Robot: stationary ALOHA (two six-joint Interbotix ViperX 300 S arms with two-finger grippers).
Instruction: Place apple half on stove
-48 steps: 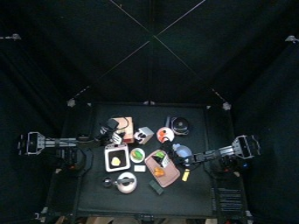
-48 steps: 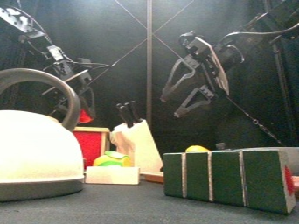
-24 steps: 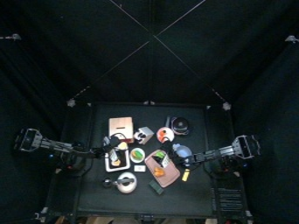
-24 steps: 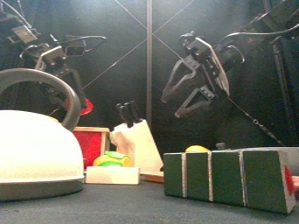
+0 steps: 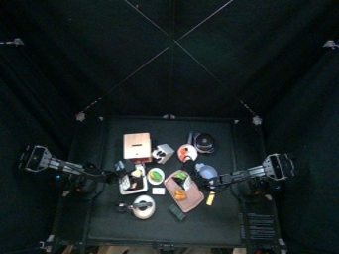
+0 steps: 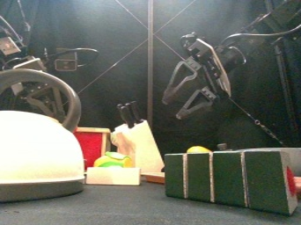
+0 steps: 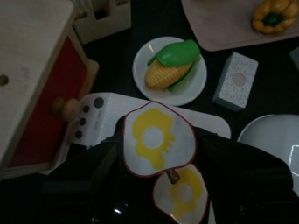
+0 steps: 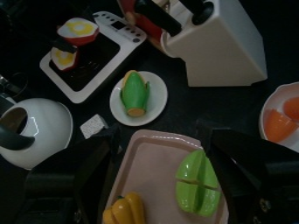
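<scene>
Of two apple halves, red skin and yellow flesh, one lies on the black top of the white toy stove [image 7: 91, 122], the other [image 7: 181, 191] is held above it. Both show in the right wrist view [image 8: 76, 31]. My left gripper [image 7: 176, 208] is just above the stove, its dark jaws apart around the apple half they hold. In the top view it is at the table's left [image 5: 117, 180], by the stove [image 5: 133, 180]. My right gripper [image 8: 170, 175] is open above a pink tray [image 8: 146, 157].
A white kettle [image 6: 35, 149] stands at the front left. A plate with corn [image 7: 170, 66] and a knife block [image 8: 216, 39] are near the stove. A wooden box with a red side [image 7: 35, 79] stands behind it. A yellow pepper [image 8: 197, 182] lies on the tray.
My left arm has come down from near the wooden box to over the stove. The right arm has not moved.
</scene>
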